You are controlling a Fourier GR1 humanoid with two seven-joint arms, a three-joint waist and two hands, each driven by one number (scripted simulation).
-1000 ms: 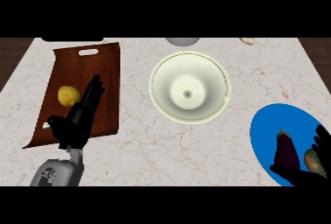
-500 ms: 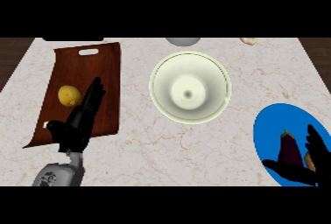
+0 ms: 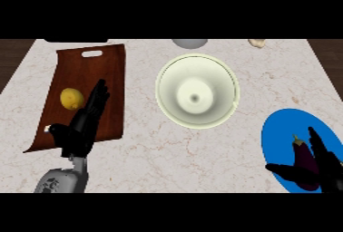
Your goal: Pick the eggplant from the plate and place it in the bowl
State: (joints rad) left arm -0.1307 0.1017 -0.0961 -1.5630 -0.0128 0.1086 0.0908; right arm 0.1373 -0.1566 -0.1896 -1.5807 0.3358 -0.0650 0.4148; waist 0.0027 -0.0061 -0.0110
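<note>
The right robot hand (image 3: 320, 168) spreads open fingers around the eggplant (image 3: 306, 164) on the blue plate (image 3: 281, 131), near right; the bowl (image 3: 197, 90) sits centre.

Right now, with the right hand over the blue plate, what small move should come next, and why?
Probably close the right hand round the eggplant. The eggplant lies on the blue plate between the thumb and the straight fingers, not yet held, and the bowl waits up-left. The left hand rests open over the cutting board.

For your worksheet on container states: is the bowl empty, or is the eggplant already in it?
Empty. The bowl shows only its bare inside; the eggplant lies on the plate, beside the right hand.
</note>
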